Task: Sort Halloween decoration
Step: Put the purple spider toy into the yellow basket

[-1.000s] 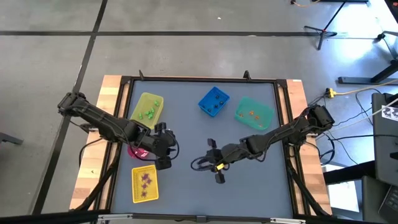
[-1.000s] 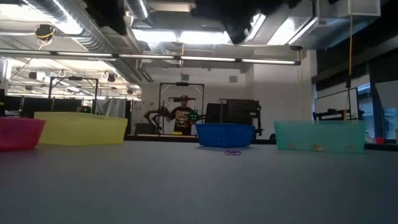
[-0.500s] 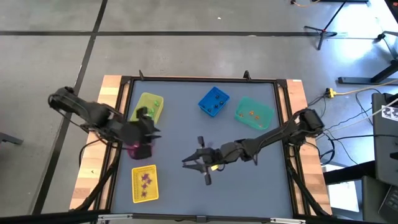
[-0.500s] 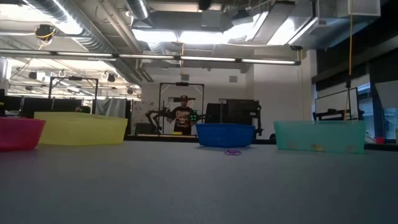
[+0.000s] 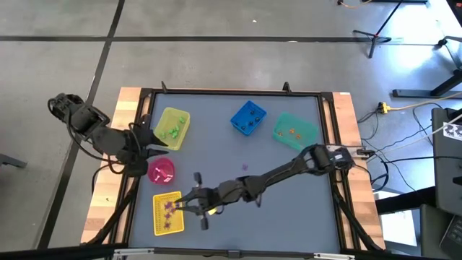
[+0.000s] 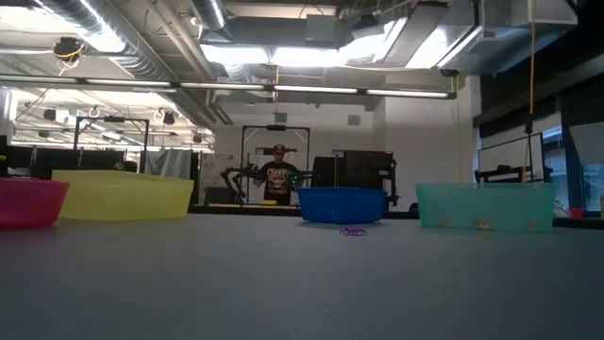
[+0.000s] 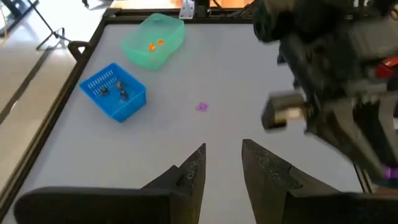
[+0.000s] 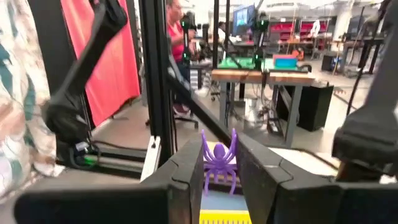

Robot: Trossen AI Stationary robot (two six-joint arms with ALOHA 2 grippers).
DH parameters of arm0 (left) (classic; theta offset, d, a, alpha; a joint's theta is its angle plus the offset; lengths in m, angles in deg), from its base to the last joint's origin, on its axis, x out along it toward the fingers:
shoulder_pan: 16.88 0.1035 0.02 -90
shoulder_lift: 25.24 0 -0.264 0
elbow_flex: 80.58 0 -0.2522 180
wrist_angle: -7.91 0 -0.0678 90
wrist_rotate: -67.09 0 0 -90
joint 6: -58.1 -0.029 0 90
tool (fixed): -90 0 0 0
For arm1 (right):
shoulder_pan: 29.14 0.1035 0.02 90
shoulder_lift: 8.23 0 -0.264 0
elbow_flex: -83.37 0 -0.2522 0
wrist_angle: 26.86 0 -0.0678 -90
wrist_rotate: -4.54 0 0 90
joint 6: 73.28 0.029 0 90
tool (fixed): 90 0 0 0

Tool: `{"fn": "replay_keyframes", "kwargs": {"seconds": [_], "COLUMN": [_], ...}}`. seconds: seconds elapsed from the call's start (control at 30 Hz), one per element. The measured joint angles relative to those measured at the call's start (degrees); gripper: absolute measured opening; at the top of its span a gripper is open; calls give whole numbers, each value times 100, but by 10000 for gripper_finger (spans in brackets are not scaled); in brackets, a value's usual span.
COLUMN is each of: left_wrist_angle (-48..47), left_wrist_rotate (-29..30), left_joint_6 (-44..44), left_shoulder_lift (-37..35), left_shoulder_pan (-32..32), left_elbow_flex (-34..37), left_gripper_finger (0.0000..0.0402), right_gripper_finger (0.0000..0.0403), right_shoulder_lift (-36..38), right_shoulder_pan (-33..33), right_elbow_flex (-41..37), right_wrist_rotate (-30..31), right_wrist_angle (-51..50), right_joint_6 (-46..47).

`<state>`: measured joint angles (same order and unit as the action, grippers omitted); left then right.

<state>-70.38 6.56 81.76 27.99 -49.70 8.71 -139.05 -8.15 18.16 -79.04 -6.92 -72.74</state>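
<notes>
My right gripper [image 5: 189,204] reaches across the table to the near left and is shut on a purple plastic spider [image 8: 219,163], right at the yellow tray [image 5: 167,214], which holds purple trinkets. My left gripper [image 5: 153,137] is open and empty at the table's left edge, between the yellow bin [image 5: 173,126] with green trinkets and the pink bowl [image 5: 161,171]. One purple trinket [image 5: 245,167] lies on the bare mat mid-table; it also shows in the left wrist view [image 7: 201,107] and the low view [image 6: 353,230]. My right gripper pinches the purple spider's body [image 8: 219,168] between its two fingers [image 8: 186,171]. The spider's legs stick out past the fingertips. It is lifted clear, with the yellow tray's edge [image 8: 224,216] showing just below it.
A blue bin [image 5: 248,118] with dark trinkets and a teal bin [image 5: 294,131] with orange ones stand at the far side. The right arm [image 5: 281,172] stretches slantwise over the table's middle. A person stands in the room beyond the table [image 6: 278,178].
My right gripper has swung from the table's middle toward the near left corner, carrying the purple spider to the yellow tray. My left gripper has drawn back from over the pink bowl toward the table's left edge and a little toward the far side.
</notes>
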Motion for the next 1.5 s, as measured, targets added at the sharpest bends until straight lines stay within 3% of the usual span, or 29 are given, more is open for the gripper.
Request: {"fn": "replay_keyframes", "kwargs": {"seconds": [0.27, 0.47, 0.87, 1.3, 1.5], "left_wrist_angle": [2, 2, -58, -59, 28], "left_wrist_rotate": [369, 631, 634, 629, 617], "left_joint_6": [-329, -334, -335, -484, -480], "left_shoulder_lift": [-46, -43, -32, -32, -13], "left_shoulder_pan": [2, 4, 4, 4, 4], "left_elbow_flex": [0, 2, 4, 6, 131], "left_gripper_finger": [90, 90, 90, 90, 90], "right_gripper_finger": [90, 90, 93, 223, 236], "right_shoulder_lift": [-1242, -1677, -1734, -1627, -1021], "right_shoulder_pan": [-2, -2, -83, -157, -151], "right_elbow_flex": [1401, 1516, 1524, 1524, 1522], "right_wrist_rotate": [8, 3, -76, -119, -101], "right_wrist_angle": [-697, -714, -915, -1316, -3232], "right_joint_6": [21, 96, 121, 231, -428]}}
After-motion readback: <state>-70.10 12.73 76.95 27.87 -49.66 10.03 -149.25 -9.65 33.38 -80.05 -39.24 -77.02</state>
